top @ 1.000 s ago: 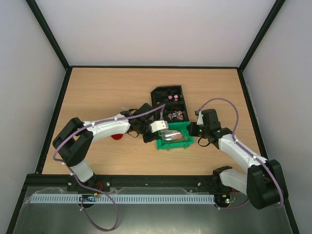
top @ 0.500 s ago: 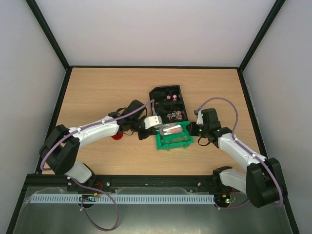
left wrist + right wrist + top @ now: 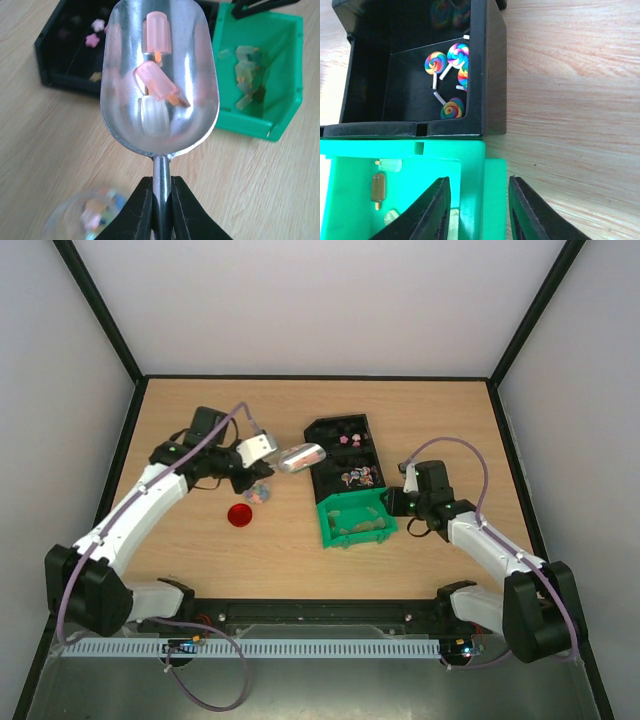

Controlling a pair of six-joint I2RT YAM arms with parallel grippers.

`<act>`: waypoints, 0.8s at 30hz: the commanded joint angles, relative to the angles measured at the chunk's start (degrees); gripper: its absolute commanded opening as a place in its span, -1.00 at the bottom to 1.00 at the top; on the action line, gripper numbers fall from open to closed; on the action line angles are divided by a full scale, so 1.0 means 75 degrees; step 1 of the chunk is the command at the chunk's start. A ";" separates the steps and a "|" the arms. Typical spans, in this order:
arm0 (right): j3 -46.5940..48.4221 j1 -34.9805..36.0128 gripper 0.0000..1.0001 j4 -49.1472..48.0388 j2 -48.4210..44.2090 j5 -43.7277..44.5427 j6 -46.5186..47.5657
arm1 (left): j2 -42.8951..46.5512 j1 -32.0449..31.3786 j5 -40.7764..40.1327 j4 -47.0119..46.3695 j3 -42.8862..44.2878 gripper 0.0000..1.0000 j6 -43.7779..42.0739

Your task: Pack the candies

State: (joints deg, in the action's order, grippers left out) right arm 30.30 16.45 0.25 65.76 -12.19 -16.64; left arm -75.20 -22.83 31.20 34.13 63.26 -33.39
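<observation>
My left gripper (image 3: 161, 202) is shut on the handle of the silver scoop (image 3: 159, 75), which holds two pink popsicle candies (image 3: 156, 82) and a white one. In the top view the scoop (image 3: 301, 456) hangs left of the black tray (image 3: 326, 430), above a small clear jar of mixed candies (image 3: 258, 492). The green bin (image 3: 330, 534) holds pale greenish-tan candies (image 3: 247, 80). My right gripper (image 3: 480, 210) is open, its jaws on either side of the green bin's right wall (image 3: 472, 185). Rainbow lollipop candies (image 3: 447, 62) lie in the black tray's near compartment.
A round red lid (image 3: 239, 516) lies on the wooden table left of the green bin, just below the jar. The black tray (image 3: 487, 75) touches the green bin's far side. Pink candies (image 3: 350, 439) sit in the tray's far compartment.
My left arm has swung the scoop up and left, from over the green bin to above the jar beside the black tray. The right arm has stayed at the bin.
</observation>
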 commanded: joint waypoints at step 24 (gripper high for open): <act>0.0468 -0.0113 0.98 0.0185 0.0114 -0.0124 0.0508 | 0.1208 0.3595 -0.1220 0.4832 0.0846 -0.95 -0.3319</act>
State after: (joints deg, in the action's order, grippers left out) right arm 31.77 15.75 0.40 66.13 -12.82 -13.43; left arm -65.71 3.84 24.29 66.46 67.51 -55.31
